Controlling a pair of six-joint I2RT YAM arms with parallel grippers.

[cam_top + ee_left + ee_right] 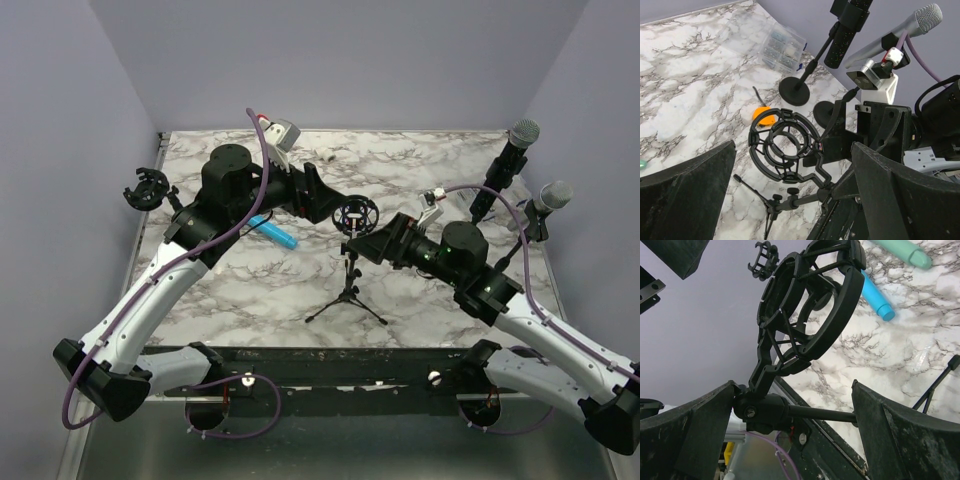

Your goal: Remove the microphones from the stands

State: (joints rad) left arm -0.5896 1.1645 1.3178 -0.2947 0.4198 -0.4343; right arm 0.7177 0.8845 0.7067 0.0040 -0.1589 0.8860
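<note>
Spanning the view, the marble table [420, 160] carries both arms, which meet at its middle. There the tripod stand [348, 290] holds up a ring-shaped shock mount [356, 213]. The left gripper [328, 205] faces the ring with jaws spread wide, gripping nothing. The right gripper [372, 244], equally spread, flanks the rod beneath it (contact unclear). A black microphone [521, 135] and a silver microphone [556, 194] sit in desk stands at the far right. A blue cylinder [275, 230] lies near the left arm.
</note>
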